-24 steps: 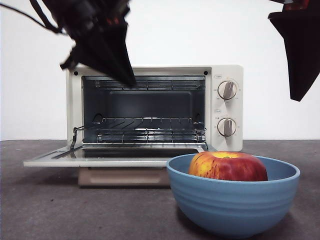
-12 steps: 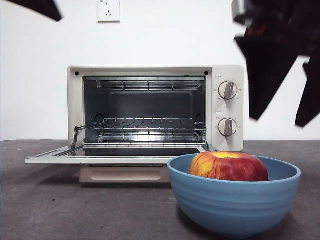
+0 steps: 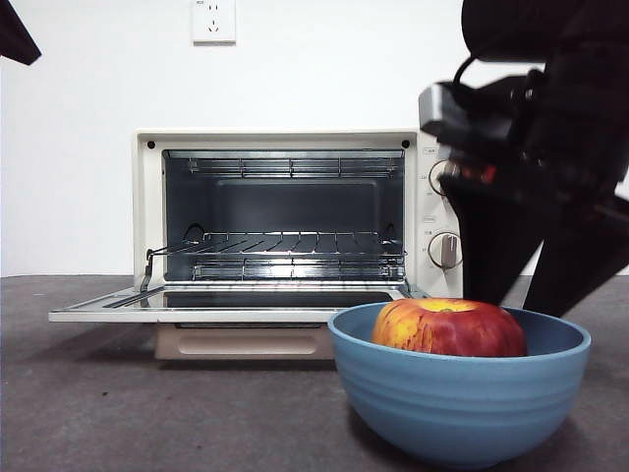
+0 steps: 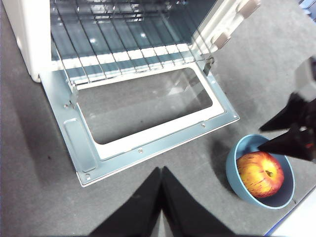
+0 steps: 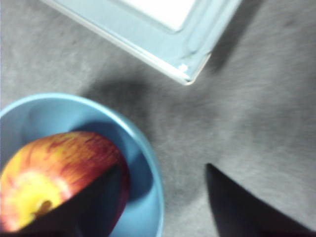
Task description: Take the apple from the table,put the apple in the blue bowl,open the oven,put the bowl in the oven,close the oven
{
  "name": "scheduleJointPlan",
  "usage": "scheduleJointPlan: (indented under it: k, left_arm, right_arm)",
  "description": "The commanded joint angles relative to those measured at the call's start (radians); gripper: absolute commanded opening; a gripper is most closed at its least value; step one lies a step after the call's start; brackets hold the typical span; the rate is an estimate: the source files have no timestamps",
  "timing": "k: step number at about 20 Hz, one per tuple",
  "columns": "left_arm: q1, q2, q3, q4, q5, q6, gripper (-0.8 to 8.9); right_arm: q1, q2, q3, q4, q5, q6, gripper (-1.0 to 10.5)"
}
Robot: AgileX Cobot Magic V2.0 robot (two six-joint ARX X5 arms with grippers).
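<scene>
The oven [image 3: 425, 211] stands with its door [image 3: 197, 313] folded down flat and its rack bare. In front of it on the right, the red and yellow apple [image 3: 447, 327] lies in the blue bowl [image 3: 462, 403] on the table [image 3: 98, 413]. My right gripper [image 3: 516, 295] hangs open just above the bowl's far right rim. In the right wrist view, the right gripper [image 5: 163, 197] straddles the bowl's rim [image 5: 148, 163]: one jaw over the apple [image 5: 54, 168], the other over bare table. My left gripper [image 4: 160, 197] is shut and empty, high above the door [image 4: 148, 143].
The left arm shows only as a black tip [image 3: 15, 34] at the top left corner. A wall socket [image 3: 213, 20] sits above the oven. The door's near corner [image 5: 187, 64] lies a short way from the bowl.
The left arm has lifted away from the oven's front to the top left corner. The right gripper has come down from the upper right to just over the bowl.
</scene>
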Motion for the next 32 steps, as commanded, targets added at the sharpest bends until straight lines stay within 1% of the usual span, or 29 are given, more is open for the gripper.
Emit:
scheduleJointPlan:
  k: [1, 2, 6, 10, 11, 13, 16, 19, 23, 26, 28, 31, 32]
  left_arm:
    - [-0.001, 0.004, 0.007, 0.009, 0.002, 0.001, 0.07]
    - [-0.001, 0.004, 0.007, 0.01, 0.002, 0.001, 0.07]
    - [-0.001, 0.004, 0.007, 0.011, 0.002, 0.001, 0.07]
    - [-0.001, 0.004, 0.007, 0.014, 0.002, 0.001, 0.07]
    - [-0.001, 0.004, 0.007, 0.018, 0.002, 0.001, 0.07]
    - [-0.001, 0.004, 0.007, 0.019, 0.002, 0.001, 0.07]
    - [-0.001, 0.004, 0.007, 0.021, 0.002, 0.001, 0.07]
    - [-0.001, 0.005, 0.007, 0.026, 0.002, 0.001, 0.07]
    - [-0.013, 0.004, 0.007, 0.031, 0.002, 0.0, 0.07]
    - [-0.036, 0.005, 0.007, 0.045, 0.002, -0.003, 0.07]
    - [-0.055, 0.004, 0.007, 0.047, 0.002, -0.003, 0.07]
    - [-0.079, 0.004, 0.007, 0.048, 0.002, -0.003, 0.07]
    - [-0.086, 0.004, 0.007, 0.048, 0.002, -0.003, 0.07]
  right_arm:
    - [0.008, 0.032, -0.011, 0.01, -0.016, -0.014, 1.9]
    - [0.008, 0.032, -0.013, 0.013, -0.016, -0.015, 1.7]
    - [0.008, 0.032, -0.013, 0.001, -0.02, -0.016, 0.5]
    - [0.008, 0.032, -0.013, -0.023, -0.021, -0.013, 0.0]
    - [0.008, 0.03, -0.013, -0.023, -0.028, -0.002, 0.0]
    - [0.008, 0.023, -0.013, -0.023, -0.069, 0.023, 0.0]
    - [0.011, -0.013, 0.0, -0.023, -0.089, 0.07, 0.0]
    - [0.034, -0.024, 0.073, -0.024, -0.097, 0.127, 0.0]
    - [0.038, -0.002, 0.194, 0.005, -0.088, 0.185, 0.0]
    - [0.033, 0.05, 0.293, 0.013, -0.005, 0.232, 0.0]
    - [0.031, 0.109, 0.369, 0.013, 0.023, 0.261, 0.0]
    - [0.032, 0.199, 0.475, 0.013, 0.087, 0.309, 0.0]
    - [0.032, 0.232, 0.507, 0.019, 0.09, 0.332, 0.0]
